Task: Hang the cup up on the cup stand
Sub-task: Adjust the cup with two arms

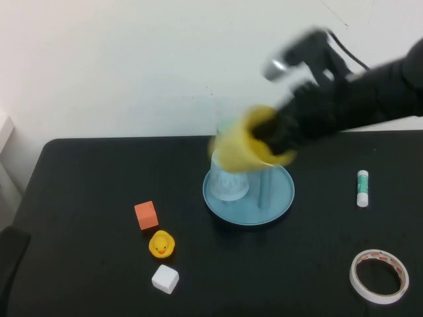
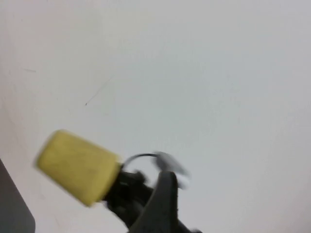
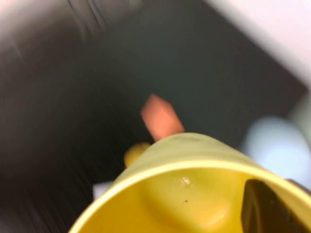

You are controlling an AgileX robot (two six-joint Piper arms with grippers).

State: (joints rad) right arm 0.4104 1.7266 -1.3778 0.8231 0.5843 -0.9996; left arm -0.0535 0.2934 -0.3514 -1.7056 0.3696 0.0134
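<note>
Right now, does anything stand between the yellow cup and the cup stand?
Nothing visible does. The right gripper holds the cup in the air just above the cup stand, near a light blue cup there. The left gripper is out of view.

High view downward — cup [image 1: 241,148] shared throughout

The yellow cup [image 1: 246,146], tilted in the right gripper [image 1: 281,135], hangs above the teal cup stand [image 1: 277,198].
</note>
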